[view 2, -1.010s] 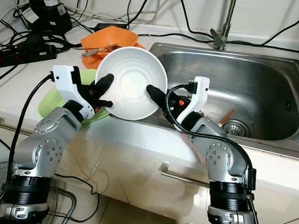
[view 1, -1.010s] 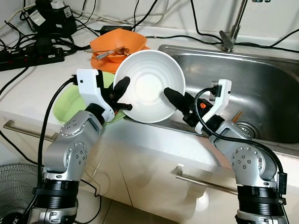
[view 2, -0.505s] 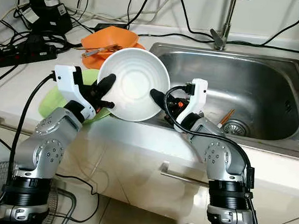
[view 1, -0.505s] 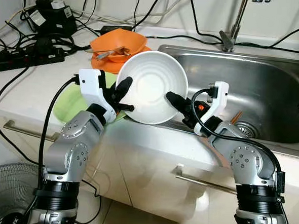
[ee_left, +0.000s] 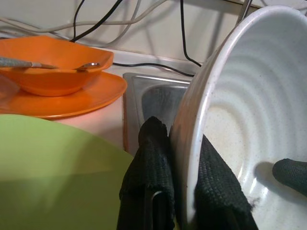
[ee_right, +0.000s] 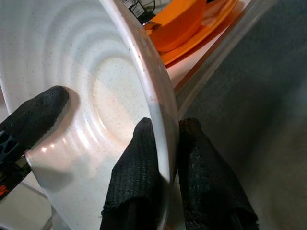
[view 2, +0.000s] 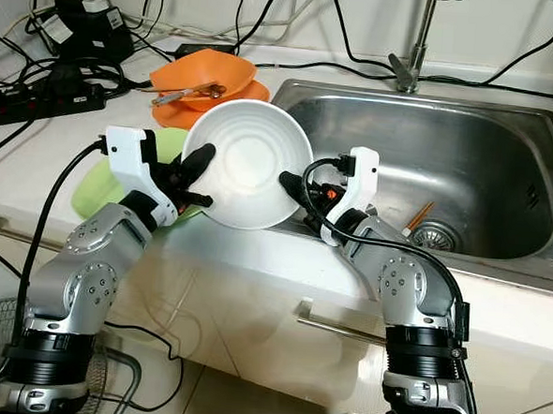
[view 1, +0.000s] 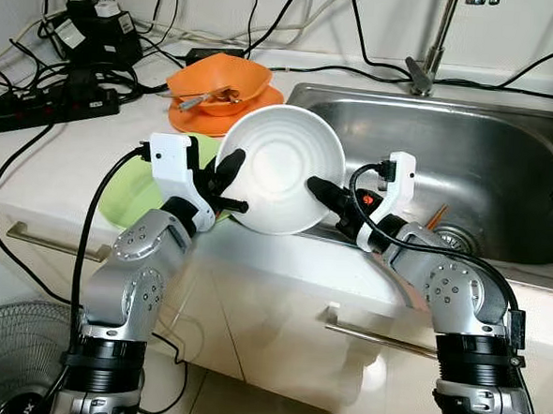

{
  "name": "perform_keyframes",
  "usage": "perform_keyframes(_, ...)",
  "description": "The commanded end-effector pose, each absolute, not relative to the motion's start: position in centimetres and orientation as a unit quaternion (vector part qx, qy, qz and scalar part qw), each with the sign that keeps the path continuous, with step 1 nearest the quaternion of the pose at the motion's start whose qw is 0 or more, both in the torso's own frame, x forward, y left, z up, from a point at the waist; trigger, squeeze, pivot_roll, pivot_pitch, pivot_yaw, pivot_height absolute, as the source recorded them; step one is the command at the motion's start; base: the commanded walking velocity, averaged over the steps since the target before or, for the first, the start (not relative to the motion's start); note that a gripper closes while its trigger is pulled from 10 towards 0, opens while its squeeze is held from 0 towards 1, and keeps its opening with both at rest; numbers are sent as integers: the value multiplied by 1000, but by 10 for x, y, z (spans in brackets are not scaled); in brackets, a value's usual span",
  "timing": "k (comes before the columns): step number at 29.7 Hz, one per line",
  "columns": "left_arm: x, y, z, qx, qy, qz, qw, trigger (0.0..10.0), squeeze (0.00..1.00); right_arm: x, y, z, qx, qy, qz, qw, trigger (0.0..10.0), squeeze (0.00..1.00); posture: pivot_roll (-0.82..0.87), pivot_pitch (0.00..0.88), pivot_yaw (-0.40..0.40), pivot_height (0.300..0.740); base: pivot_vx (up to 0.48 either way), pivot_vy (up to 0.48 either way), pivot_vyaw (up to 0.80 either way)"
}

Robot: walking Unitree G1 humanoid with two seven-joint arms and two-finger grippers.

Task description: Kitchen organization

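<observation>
Both jaws pinch the rim of the white bowl, left gripper and right gripper on opposite edges, bowl tilted above the table's front edge, just left of the steel sink. Glazed, ridged ceramic looks slippery; best keep both pinches even while carrying. Orange bowl sits behind.

Power strip, black cables on counter; fan on floor.

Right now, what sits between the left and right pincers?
The white bowl, tipped on edge. The left pincer and right pincer each clamp its rim on opposite sides, as both eye views and both wrist views show.
</observation>
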State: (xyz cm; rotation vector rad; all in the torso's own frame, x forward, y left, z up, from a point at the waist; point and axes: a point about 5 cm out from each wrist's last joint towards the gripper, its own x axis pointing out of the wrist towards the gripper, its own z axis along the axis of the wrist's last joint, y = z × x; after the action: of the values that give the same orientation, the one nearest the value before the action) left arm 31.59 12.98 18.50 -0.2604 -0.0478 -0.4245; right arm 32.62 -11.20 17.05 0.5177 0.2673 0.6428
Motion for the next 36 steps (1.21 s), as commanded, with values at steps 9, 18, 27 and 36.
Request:
perform_keyframes(9, 303, 111, 207, -128, -74, -304, 941, 10000, 1000, 329, -111, 168, 291, 147, 307, 894, 0, 0, -52, 26, 102, 740, 0, 0, 0)
perform_keyframes(18, 303, 113, 210, -108, -79, -304, 943, 10000, 1000, 334, -114, 170, 308, 141, 288, 896, 0, 0, -49, 24, 99, 740, 0, 0, 0)
perform_keyframes(27, 297, 117, 220, -81, -93, -303, 945, 10000, 1000, 346, -128, 172, 316, 119, 221, 915, 0, 0, -45, 25, 94, 740, 0, 0, 0)
perform_keyframes(36, 291, 120, 212, -75, -78, -295, 949, 10000, 1000, 362, -154, 171, 315, 96, 110, 938, 0, 0, -39, 28, 89, 740, 0, 0, 0)
